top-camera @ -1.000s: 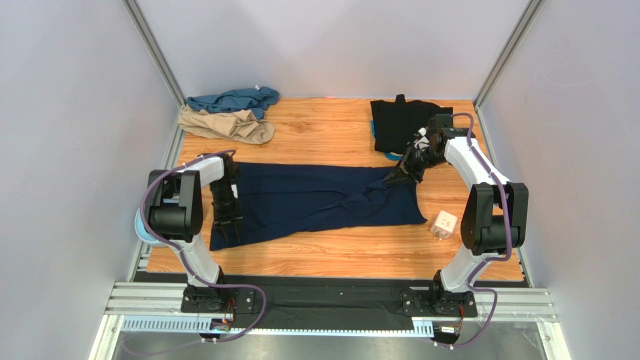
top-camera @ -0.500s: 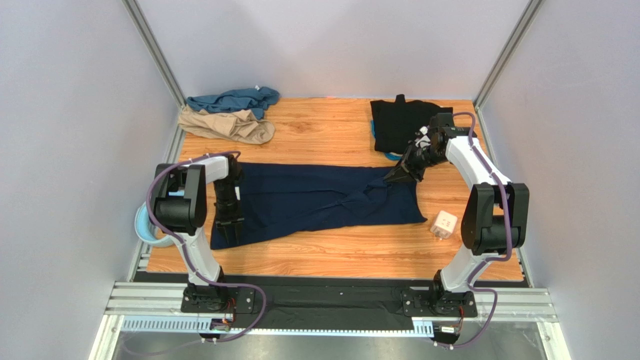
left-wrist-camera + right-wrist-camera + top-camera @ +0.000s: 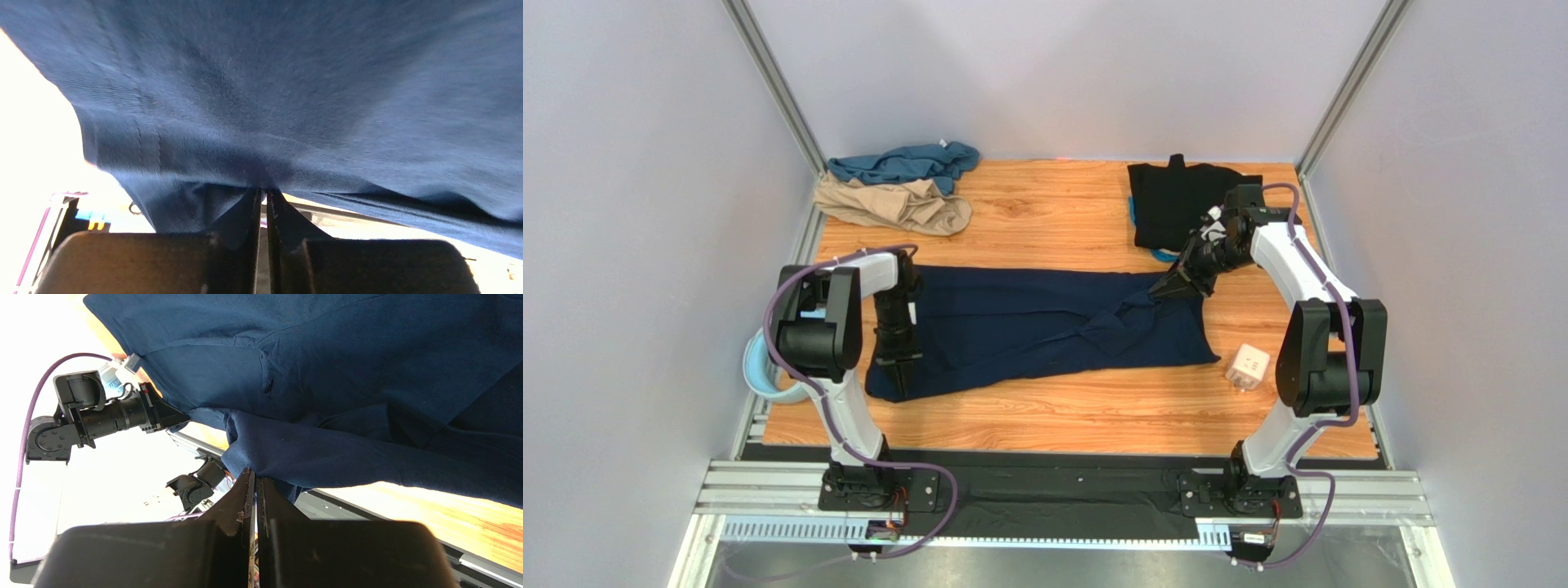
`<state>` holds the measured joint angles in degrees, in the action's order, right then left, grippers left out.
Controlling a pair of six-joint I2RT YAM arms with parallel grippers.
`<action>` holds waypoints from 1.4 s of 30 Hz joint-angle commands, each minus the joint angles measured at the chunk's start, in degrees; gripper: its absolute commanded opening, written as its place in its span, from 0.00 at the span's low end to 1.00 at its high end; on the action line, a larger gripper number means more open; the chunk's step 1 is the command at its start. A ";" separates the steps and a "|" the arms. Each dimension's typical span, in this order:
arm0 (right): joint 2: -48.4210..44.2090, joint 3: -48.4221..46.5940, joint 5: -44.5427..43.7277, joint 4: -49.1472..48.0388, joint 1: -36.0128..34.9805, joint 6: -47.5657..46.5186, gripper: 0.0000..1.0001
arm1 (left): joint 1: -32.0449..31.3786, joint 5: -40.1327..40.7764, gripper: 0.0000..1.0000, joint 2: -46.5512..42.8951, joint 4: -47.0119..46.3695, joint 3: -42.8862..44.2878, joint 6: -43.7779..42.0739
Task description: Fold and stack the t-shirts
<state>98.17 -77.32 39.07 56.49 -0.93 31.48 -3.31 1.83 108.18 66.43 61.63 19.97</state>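
A dark navy t-shirt (image 3: 1051, 325) lies spread across the middle of the table. My left gripper (image 3: 895, 374) is at its near-left corner, and in the left wrist view the left gripper (image 3: 264, 191) is shut on a pinch of the navy t-shirt (image 3: 276, 92). My right gripper (image 3: 1169, 288) holds the shirt's far-right corner, slightly raised. In the right wrist view the right gripper (image 3: 254, 473) is shut on the navy t-shirt (image 3: 344, 367). A black t-shirt (image 3: 1173, 202) lies folded at the back right. A teal t-shirt (image 3: 903, 162) and a tan t-shirt (image 3: 897, 205) lie crumpled at the back left.
A small white cube (image 3: 1249, 365) sits to the right of the navy shirt, near the right arm. A pale blue ring (image 3: 760, 368) lies off the table's left edge behind the left arm. Grey walls close in the table on three sides.
The left gripper's jaws have closed onto the navy shirt's near-left corner, bunching the cloth a little. The right arm has stayed where it was.
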 commanded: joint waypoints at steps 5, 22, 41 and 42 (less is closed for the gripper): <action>-3.16 -0.11 0.83 -0.07 2.77 -0.81 0.00 | -0.03 -1.47 0.00 -3.06 0.71 4.64 -2.39; -11.77 4.89 -1.19 8.19 3.65 -2.39 0.00 | -0.12 -7.36 0.00 -12.19 7.13 8.25 -4.67; -14.16 3.94 -9.45 10.31 3.83 -0.64 0.00 | -0.03 2.48 0.00 -12.83 6.43 12.20 -2.66; -13.19 3.50 -9.28 9.26 3.83 -0.72 0.00 | -0.03 3.09 0.00 -11.60 6.17 12.99 -2.65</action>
<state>82.19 -69.93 31.57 67.83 2.46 30.20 -3.31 0.60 95.18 73.19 71.05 16.58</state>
